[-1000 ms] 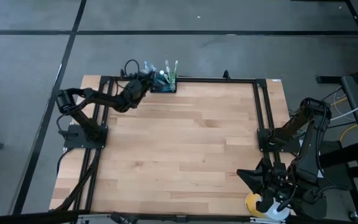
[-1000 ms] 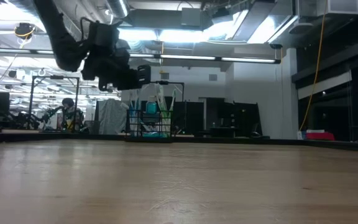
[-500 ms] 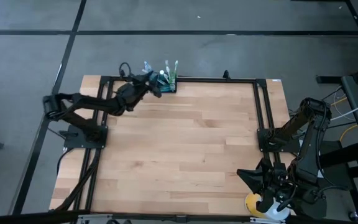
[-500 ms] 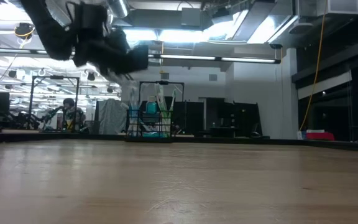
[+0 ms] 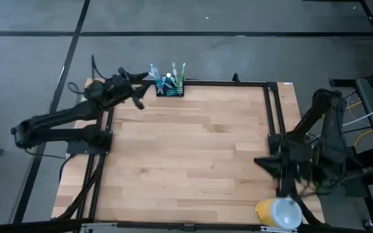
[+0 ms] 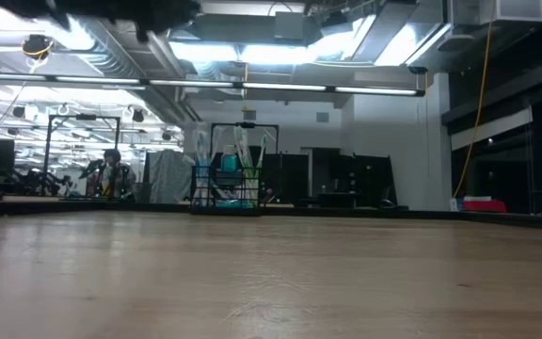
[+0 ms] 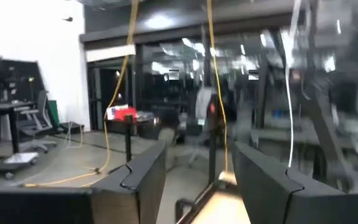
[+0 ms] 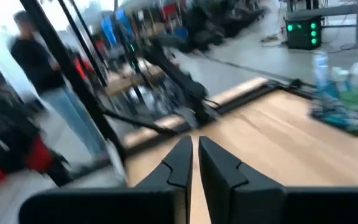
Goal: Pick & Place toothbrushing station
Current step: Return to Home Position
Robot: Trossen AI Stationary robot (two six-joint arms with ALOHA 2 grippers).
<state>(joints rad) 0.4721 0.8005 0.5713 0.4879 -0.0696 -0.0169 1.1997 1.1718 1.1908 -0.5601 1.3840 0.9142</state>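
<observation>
The wooden surface (image 5: 186, 155) is filling most of the high view, with a black frame running round its edges. The left arm (image 5: 57, 123) is stretching along the surface's left edge toward the far left corner. There its tool (image 5: 141, 94) is hanging to the left of the toothbrushing station and apart from it. In the left wrist view this tool (image 7: 197, 180) is showing its fingers (image 7: 143, 180) partly open, released and holding nothing.

The right arm (image 5: 316, 123) is folding over the right edge of the surface, its tool (image 5: 261, 161) pointing inward over the wood. In the right wrist view that tool (image 8: 194, 162) is keeping its fingers (image 8: 178, 163) nearly pressed together, clenched on nothing.

A yellow-and-white cup (image 5: 278, 213) is sitting at the near right corner, close by the right arm.

The toothbrushing station (image 5: 169, 89) is standing upright at the far edge of the surface, left of its middle. Toothbrushes (image 5: 173, 70) are sticking up out of the station.
</observation>
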